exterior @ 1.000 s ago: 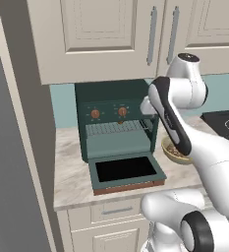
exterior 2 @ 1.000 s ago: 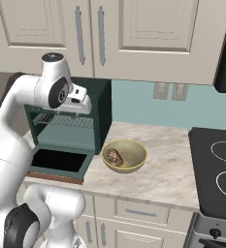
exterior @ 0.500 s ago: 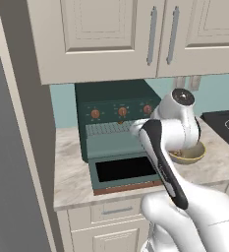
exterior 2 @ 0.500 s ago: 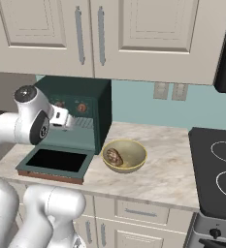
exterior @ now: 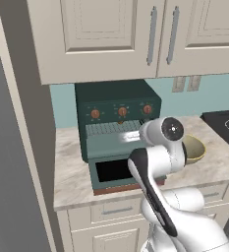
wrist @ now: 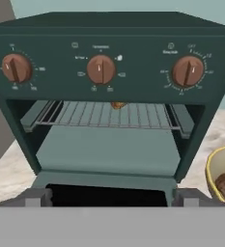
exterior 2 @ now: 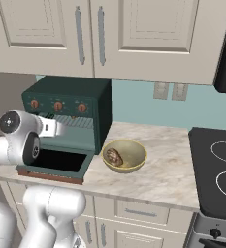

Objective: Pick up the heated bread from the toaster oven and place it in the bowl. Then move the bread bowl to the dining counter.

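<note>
we see the bread (exterior 2: pixel 115 156) lying in the bowl (exterior 2: pixel 134 164) on the bench (exterior 2: pixel 168 169), just right of the oven (exterior 2: pixel 80 114) with its door down. our claw faces the oven; we cannot tell its opening. the bowl looks light, stiff and slick, so we would pinch its thin rim.

- Worktop (exterior 2: pixel 158 169): beige veined marble over cream drawers, teal backsplash behind.
- Oven (exterior 2: pixel 75 104): dark green, standing at the worktop's 9 o'clock end against the backsplash; door (exterior 2: pixel 54 164) dropped open, reaching the front edge.
- Bowl (exterior 2: pixel 124 156): yellowish-tan, just beside the oven at its 3 o'clock, holding a brown piece.
- Cooktop (exterior 2: pixel 216 174): black, at the 3 o'clock end.
</note>
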Tool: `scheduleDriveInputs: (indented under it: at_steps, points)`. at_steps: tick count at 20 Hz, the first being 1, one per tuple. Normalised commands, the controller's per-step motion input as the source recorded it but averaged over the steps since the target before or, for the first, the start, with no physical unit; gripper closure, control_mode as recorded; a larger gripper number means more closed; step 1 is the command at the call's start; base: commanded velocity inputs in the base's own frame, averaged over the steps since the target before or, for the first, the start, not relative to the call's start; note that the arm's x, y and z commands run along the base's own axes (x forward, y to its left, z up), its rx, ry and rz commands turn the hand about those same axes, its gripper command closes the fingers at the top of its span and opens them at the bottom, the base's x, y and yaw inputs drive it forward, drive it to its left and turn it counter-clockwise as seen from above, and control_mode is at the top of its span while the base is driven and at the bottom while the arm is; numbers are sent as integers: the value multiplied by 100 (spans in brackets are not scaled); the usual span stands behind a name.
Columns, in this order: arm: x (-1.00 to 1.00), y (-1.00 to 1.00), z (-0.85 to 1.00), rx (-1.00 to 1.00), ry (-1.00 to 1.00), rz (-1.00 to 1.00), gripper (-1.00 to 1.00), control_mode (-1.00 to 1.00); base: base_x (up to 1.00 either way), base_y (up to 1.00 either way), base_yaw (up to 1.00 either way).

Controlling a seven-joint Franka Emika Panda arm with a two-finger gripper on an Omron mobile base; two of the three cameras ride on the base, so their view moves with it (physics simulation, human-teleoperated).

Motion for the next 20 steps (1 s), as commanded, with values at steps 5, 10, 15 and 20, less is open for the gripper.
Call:
scheduleDriveInputs:
  at_steps: [5,10,15,20]
  points:
    - [11,15,0,0,-14,0,-100,-100,0,0,0]
    - [28,6,-7,0,-6,0,-100,-100,0,0,0]
    - [29,0,-23,0,-8,0,-100,-100,0,0,0]
    - [28,0,-5,1,-10,0,-100,-100,0,0,0]
